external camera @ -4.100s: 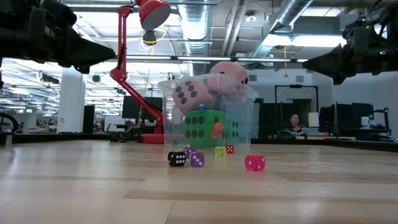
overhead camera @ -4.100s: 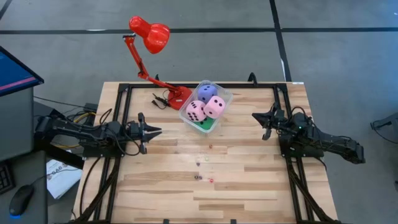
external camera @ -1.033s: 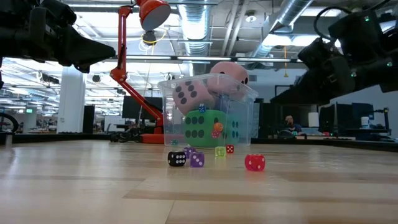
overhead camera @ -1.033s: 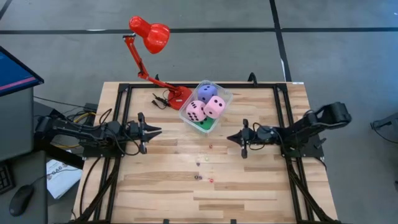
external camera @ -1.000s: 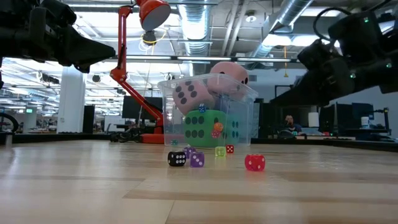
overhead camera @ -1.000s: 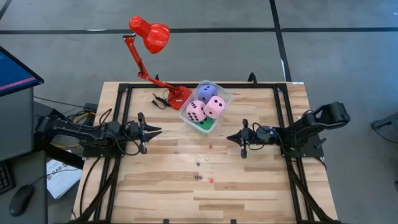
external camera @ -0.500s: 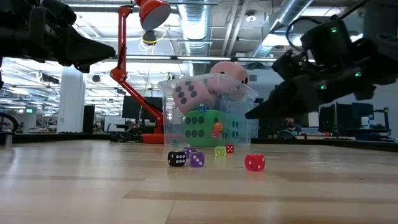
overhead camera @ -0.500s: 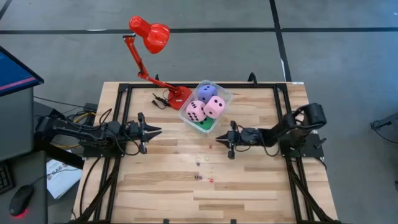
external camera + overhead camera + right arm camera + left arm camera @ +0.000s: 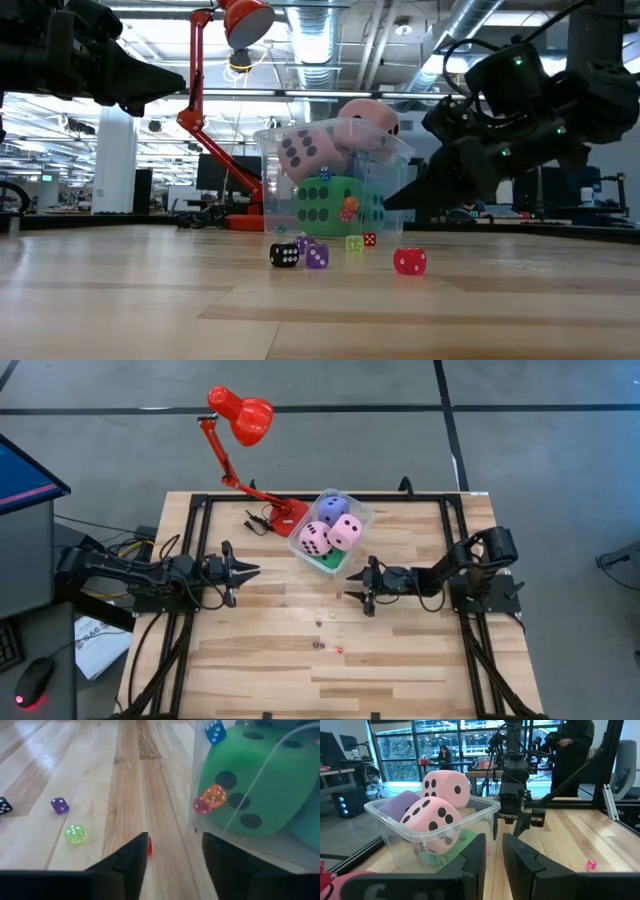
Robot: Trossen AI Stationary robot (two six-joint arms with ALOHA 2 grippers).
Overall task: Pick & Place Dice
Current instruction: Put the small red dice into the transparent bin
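- Right wrist view: right gripper has its fingers spread, with a tiny red die just ahead, close against one finger rather than centred in the gap
- Judgement: shift sideways to centre the die, descend to the wood, then close gently; the die is small and may skid
- Clear tub of large dice lies just beside the claw; keep clear of its wall
- Left gripper waits well apart, fingers slightly parted

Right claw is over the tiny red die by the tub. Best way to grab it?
Straight down: the red die sits flat below the right claw's open fingers, too low for side entry. Pinch two opposite faces, staying off the clear tub's wall.
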